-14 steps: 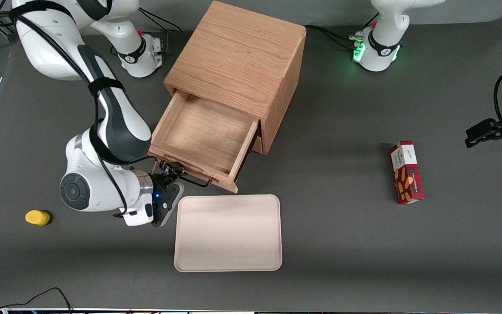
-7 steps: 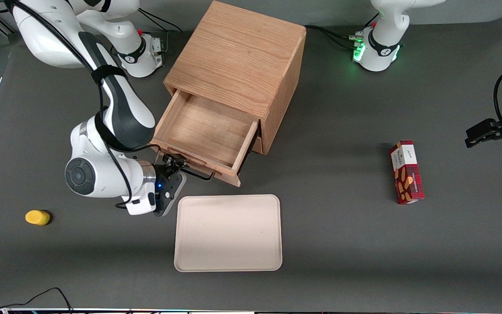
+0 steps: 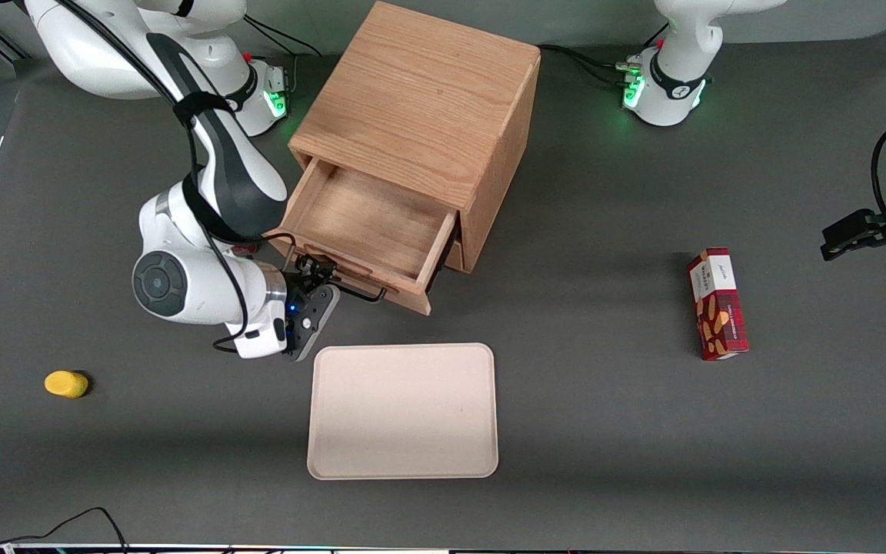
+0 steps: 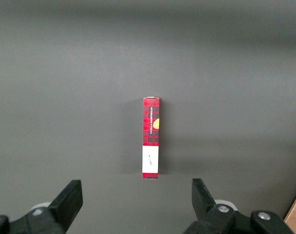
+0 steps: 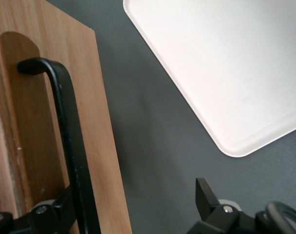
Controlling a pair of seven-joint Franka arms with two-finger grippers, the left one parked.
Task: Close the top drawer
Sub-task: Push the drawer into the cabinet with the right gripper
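The top drawer (image 3: 370, 223) of the oak cabinet (image 3: 420, 100) stands partly pulled out, its inside bare. Its thin black wire handle (image 3: 366, 295) runs along the drawer front that faces the front camera. My right gripper (image 3: 314, 275) is at that front, by the handle's end toward the working arm. In the right wrist view the gripper (image 5: 133, 195) is open: one finger (image 5: 55, 212) lies against the drawer front (image 5: 97, 146) by the handle (image 5: 72, 151), the other (image 5: 205, 194) hangs over bare table. The lower drawer is mostly hidden under the top one.
A cream tray (image 3: 403, 410) lies on the table nearer the front camera than the drawer, close to my gripper; it also shows in the right wrist view (image 5: 226, 63). A yellow object (image 3: 66, 383) lies toward the working arm's end. A red box (image 3: 716, 302) lies toward the parked arm's end.
The top drawer has slid some way into the cabinet. My gripper has moved with its front, away from the front camera and the tray.
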